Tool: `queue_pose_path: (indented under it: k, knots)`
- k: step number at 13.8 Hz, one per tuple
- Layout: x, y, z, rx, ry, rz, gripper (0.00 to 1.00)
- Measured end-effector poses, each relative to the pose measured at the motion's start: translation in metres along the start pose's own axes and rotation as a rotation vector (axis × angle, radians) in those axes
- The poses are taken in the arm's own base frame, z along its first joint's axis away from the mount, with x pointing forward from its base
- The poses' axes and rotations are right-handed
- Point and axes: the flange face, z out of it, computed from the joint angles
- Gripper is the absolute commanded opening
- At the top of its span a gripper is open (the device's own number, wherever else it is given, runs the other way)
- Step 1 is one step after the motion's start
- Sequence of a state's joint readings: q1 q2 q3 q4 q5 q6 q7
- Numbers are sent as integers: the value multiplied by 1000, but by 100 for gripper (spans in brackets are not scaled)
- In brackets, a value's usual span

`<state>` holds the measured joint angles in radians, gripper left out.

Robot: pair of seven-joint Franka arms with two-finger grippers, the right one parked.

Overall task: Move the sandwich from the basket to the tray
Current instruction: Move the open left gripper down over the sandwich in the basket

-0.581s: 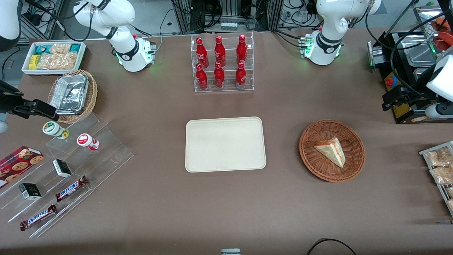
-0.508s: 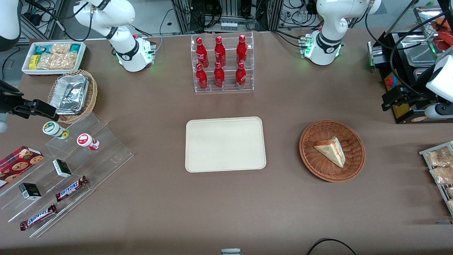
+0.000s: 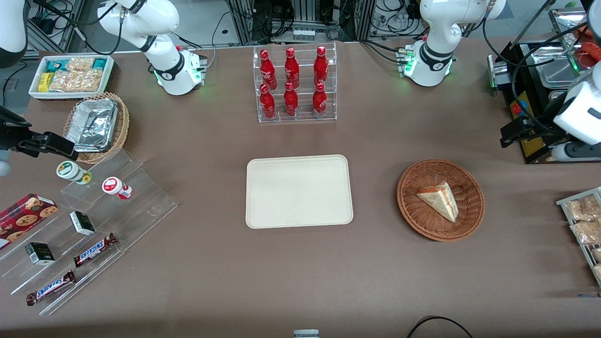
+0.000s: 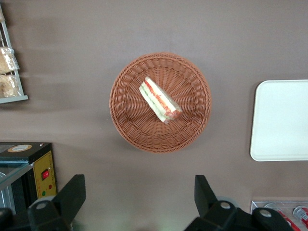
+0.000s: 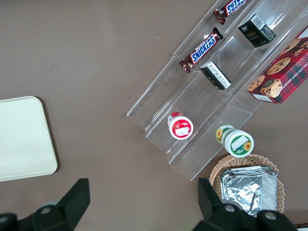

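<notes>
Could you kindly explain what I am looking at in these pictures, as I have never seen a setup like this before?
These are two white robot arms bolted to a brown table. One picture looks down from the front; the other two come from cameras on each arm's wrist. The working arm's hand hangs open high above the table, farther from the front camera than the basket, holding nothing. In that round wicker basket lies a wrapped triangular sandwich. Beside it sits a plain cream tray with nothing on it, where the sandwich should go. Around them are a rack of red bottles, chocolate bars on clear steps, and a foil tray in another basket.
</notes>
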<state>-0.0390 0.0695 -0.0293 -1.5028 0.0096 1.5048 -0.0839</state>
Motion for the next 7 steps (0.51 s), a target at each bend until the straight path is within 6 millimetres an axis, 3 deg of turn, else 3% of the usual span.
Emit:
queue_pose_path:
  k: [4,7]
  knots:
    - [11,3,47,-5,37,-96,100]
    - [4,10,92,-21,96,-276,100]
